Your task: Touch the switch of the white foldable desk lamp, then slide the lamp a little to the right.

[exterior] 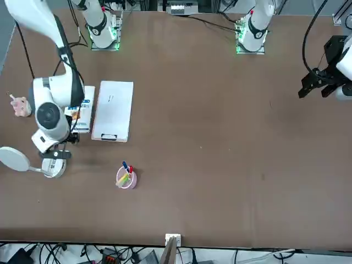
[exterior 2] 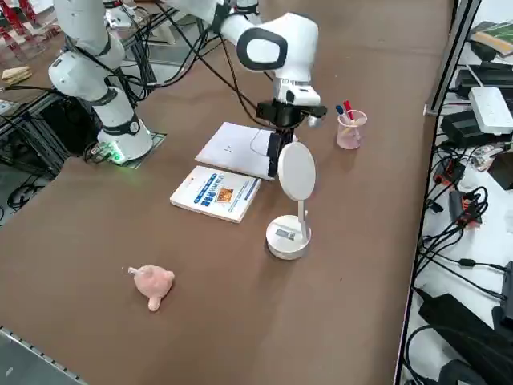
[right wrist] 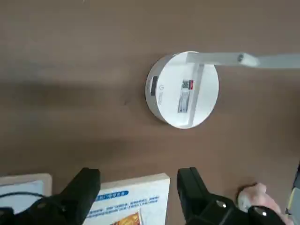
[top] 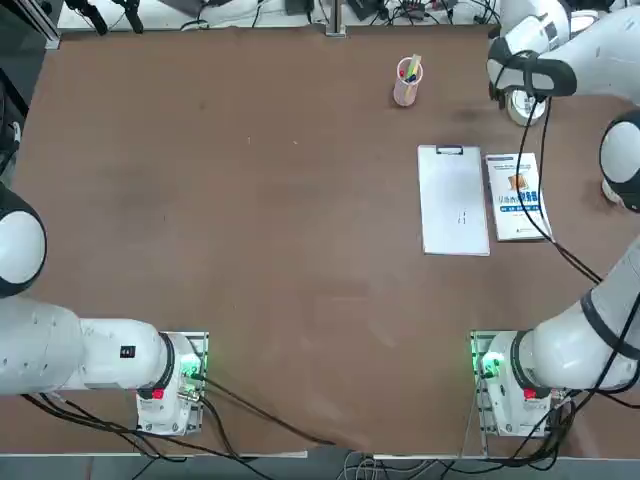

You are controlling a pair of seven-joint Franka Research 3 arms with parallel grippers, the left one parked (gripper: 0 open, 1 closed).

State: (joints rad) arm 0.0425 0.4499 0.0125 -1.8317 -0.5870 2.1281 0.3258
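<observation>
Hovering above the lamp, the right gripper has its jaws spread wide and empty, apart from the round base. The lamp stands near the table's right edge, just beside the booklet, its head raised on the thin arm. The first step looks in hand: reaching for the switch, which I judge not yet touched. Next, the gripper likely must come down onto that faint spot on the base, clear of the lamp's arm, before any sliding.
</observation>
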